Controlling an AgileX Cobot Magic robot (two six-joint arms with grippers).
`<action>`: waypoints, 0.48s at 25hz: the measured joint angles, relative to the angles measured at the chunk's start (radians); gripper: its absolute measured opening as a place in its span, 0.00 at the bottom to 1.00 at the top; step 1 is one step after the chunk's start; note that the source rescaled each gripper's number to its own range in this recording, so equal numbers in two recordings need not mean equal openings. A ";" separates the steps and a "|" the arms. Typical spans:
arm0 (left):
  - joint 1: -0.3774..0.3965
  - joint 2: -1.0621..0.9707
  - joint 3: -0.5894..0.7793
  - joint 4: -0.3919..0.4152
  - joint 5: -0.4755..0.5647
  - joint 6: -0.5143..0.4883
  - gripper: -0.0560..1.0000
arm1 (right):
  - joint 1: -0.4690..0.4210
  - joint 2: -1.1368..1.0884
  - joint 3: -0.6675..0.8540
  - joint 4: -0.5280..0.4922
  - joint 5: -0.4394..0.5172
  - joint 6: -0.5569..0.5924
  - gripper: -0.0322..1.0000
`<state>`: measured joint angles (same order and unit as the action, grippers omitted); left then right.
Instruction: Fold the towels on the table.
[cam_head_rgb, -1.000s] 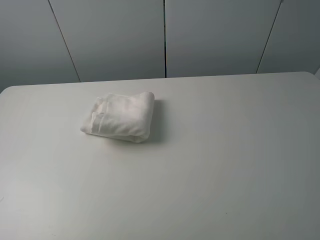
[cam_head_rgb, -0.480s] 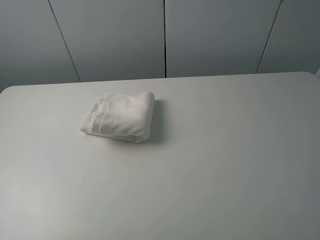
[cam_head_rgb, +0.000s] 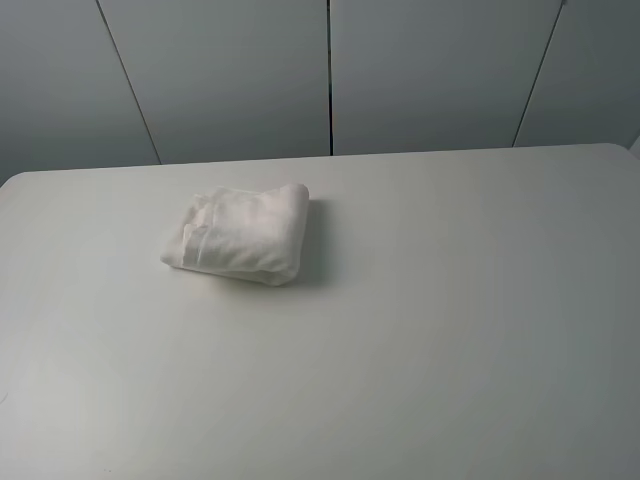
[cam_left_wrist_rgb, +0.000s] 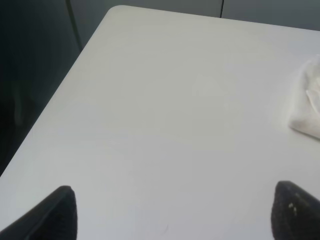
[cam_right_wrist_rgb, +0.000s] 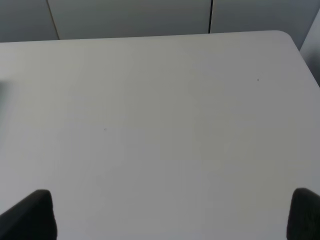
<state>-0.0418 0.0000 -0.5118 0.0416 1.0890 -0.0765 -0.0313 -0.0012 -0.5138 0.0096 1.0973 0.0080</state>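
A smooth white worktop stands before grey wall panels. The folded white towel shows no readable label. Both arms' jaws stand wide apart, empty.

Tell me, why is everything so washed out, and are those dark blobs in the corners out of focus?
Exterior high view: soft, even light; the white towel barely stands out from the white table, with only a faint shadow beside it. Left wrist view: the dark, blurred blobs are the left claw fingertips; the towel is sliced by the frame edge. Right wrist view: right claw tips equally blurred.
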 joint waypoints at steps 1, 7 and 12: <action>0.000 0.000 0.000 0.000 0.000 0.000 0.99 | 0.000 0.000 0.000 0.000 0.000 0.000 1.00; 0.000 0.000 0.000 0.000 0.000 0.000 0.99 | 0.000 0.000 0.000 0.000 0.000 0.000 1.00; 0.000 0.000 0.000 0.000 0.000 0.000 0.99 | 0.000 0.000 0.000 0.000 0.000 0.000 1.00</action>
<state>-0.0418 0.0000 -0.5118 0.0416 1.0890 -0.0765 -0.0313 -0.0012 -0.5138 0.0096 1.0973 0.0080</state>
